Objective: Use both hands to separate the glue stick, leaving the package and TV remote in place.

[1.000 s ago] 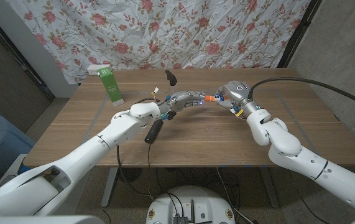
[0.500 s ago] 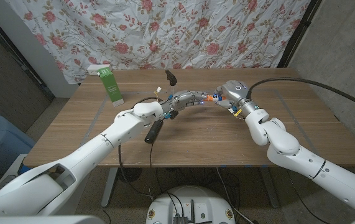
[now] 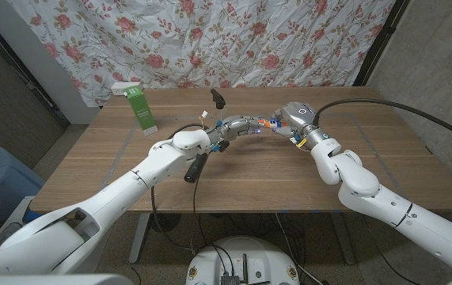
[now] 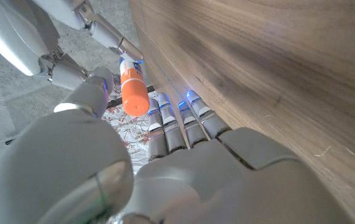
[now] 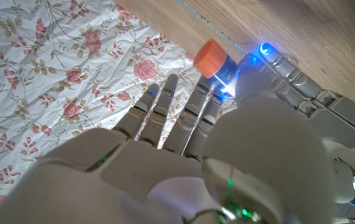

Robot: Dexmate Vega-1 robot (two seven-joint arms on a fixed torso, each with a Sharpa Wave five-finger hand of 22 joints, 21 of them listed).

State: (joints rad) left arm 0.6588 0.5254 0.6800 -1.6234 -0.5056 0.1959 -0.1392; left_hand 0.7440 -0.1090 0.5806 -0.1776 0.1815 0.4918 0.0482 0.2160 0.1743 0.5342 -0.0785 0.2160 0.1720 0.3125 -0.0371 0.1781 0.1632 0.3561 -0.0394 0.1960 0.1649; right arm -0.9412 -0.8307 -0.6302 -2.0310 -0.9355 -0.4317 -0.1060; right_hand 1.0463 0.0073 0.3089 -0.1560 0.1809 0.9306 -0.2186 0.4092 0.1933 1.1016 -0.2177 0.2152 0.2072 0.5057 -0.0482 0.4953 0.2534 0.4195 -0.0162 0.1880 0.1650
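Above the counter's middle, the left hand and right hand are meeting on the glue stick, the right gripping one end, the left still open at the other, probably to pull cap from body. Package is standing at the far left; the TV remote is lying beside the left forearm, both well apart from the hands. Which end is the cap is hard to make out.
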